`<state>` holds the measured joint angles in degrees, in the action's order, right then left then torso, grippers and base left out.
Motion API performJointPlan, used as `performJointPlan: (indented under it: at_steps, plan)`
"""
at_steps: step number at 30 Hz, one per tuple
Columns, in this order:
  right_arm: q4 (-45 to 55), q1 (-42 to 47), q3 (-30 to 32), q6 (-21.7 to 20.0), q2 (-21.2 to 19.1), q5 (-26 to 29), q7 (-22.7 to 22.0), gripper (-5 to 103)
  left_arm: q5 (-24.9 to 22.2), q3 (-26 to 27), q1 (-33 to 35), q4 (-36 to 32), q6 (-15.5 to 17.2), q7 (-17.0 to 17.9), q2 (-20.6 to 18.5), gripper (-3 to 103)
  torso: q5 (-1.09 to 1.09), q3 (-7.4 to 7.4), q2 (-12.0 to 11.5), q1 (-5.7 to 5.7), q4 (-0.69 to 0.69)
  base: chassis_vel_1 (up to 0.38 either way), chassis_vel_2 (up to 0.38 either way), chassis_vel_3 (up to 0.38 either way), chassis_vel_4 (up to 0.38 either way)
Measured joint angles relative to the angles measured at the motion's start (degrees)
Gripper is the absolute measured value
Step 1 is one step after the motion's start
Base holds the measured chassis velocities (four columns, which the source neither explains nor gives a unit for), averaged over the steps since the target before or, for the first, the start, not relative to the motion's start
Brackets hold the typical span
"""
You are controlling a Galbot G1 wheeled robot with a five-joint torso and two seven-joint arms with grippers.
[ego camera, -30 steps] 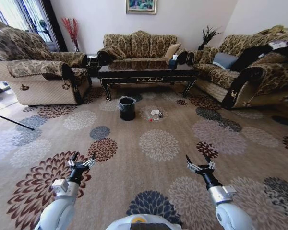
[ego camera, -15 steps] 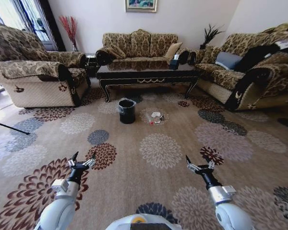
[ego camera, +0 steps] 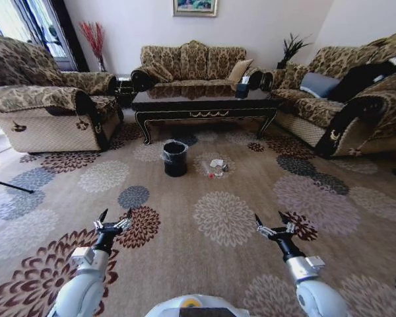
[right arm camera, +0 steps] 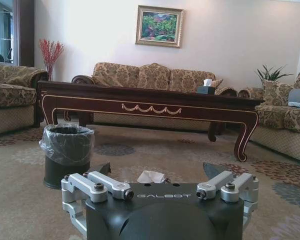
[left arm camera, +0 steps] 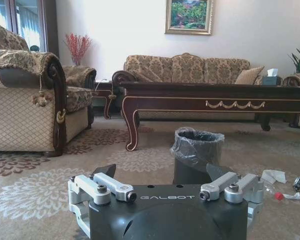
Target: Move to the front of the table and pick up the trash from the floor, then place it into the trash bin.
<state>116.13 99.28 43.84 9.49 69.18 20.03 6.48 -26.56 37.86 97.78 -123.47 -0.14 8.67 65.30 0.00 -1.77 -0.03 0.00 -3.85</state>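
Grey metal fingers of the left gripper (ego camera: 114, 222) and right gripper (ego camera: 274, 226) stand spread apart, holding nothing, hovering clear above the floor (ego camera: 185, 257). Well ahead of both, between their lines of reach, lies the trash (ego camera: 216, 166), a loose cluster with no marked long axis. Just left of it stands the trash bin (ego camera: 175, 158); the coffee table (ego camera: 204, 102) lies beyond. Judgement: neither arm is clearly nearer; the target remains out of reach.

The floor (ego camera: 185, 198) is beige carpet with large round flower medallions. On it, in front of the dark coffee table (ego camera: 204, 104), stands the black trash bin (ego camera: 175, 158) with its clear liner. Just beside the bin lies the trash (ego camera: 216, 167): crumpled white paper, a clear wrapper and a small red bit.
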Motion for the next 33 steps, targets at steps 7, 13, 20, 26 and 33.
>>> performJointPlan:
  at_steps: [7,13,20,26,33]
  plan:
    - [-0.12,0.00,-0.21,0.05,0.02,-0.12,0.30,100,-0.01,0.09,-0.10,0.10,-0.05,-0.01,0.04,100,0.00,0.00,0.00,0.00,0.00,-0.138,0.138,0.149,-0.128]
    - [-0.26,-0.02,-0.41,0.13,0.00,-0.31,0.54,100,-0.01,0.06,-0.13,0.18,-0.05,-0.01,0.17,100,0.00,-0.03,0.00,0.00,0.00,-0.179,0.179,0.171,-0.179]
    - [-0.34,0.14,-0.37,0.33,-0.03,-0.31,0.96,100,-0.01,0.03,-0.27,0.23,0.01,0.01,0.18,100,-0.01,-0.03,0.01,0.00,0.00,-0.196,0.194,0.196,-0.181]
    - [-0.45,0.07,-0.54,0.38,-0.03,-0.27,1.20,100,0.02,0.03,-0.23,0.23,0.06,0.05,0.28,100,0.00,-0.04,0.02,0.00,0.00,-0.179,0.166,0.184,-0.165]
    - [-0.48,0.04,-0.62,0.41,-0.12,-0.11,1.39,100,0.02,0.37,0.02,0.22,0.07,0.06,0.47,100,-0.02,-0.04,0.03,0.00,0.00,-0.195,0.188,0.177,-0.193]
